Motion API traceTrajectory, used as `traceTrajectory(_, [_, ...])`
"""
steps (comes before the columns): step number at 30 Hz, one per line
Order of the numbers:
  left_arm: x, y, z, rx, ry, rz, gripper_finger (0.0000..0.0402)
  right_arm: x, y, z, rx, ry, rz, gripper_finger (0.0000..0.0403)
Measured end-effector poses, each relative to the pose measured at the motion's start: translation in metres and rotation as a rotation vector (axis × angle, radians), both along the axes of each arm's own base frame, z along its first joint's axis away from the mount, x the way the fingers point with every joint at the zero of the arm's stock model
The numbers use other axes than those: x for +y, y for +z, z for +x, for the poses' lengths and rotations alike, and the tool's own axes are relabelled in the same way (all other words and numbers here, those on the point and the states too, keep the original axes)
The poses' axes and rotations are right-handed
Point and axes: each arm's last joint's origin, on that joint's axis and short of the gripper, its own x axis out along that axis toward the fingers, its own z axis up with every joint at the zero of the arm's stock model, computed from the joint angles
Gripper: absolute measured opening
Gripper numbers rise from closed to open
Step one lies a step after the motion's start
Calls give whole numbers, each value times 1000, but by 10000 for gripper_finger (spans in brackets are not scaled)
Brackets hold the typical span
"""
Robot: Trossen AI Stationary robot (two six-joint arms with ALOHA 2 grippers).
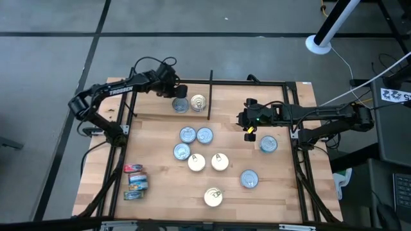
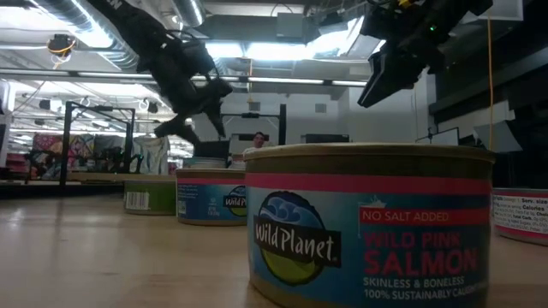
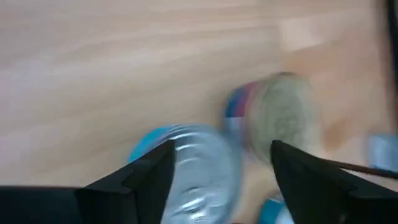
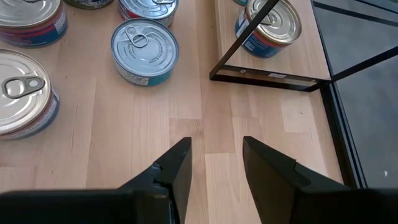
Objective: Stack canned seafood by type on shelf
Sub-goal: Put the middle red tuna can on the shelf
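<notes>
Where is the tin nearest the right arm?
In the high view, that silver-topped tin sits on the table top's right side, just below the right tool.

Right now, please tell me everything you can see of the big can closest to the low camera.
The salmon can is a round tin standing upright on the wooden table top. Its paper label is blue with a red band, reading Wild Planet, Wild Pink Salmon, No Salt Added. A pale gold rim edges the top. No other can and no hand touches it.
</notes>
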Motion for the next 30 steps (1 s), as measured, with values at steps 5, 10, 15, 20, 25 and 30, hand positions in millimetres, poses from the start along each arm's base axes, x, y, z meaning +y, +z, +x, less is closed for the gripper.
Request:
traceTrajectory(5, [-6, 11, 2, -83, -140, -4, 255, 0, 0, 0, 0, 6, 6, 143])
traceTrajectory(10, [-23, 19, 11, -114, -268, 38, 255, 1, 0, 0, -1, 35, 36, 143])
traceTrajectory(15, [-58, 22, 33, -114, -505, 130, 255, 2, -1, 0, -1, 53, 57, 143])
traceTrajectory(20, [-108, 24, 56, -110, -770, 285, 255, 2, -1, 0, 0, 53, 57, 143])
traceTrajectory(25, [-152, 23, 71, -65, -927, 476, 255, 2, -1, 0, 0, 53, 57, 143])
traceTrajectory(30, [-181, 18, 85, -53, -1048, 663, 255, 2, -1, 0, 0, 53, 57, 143])
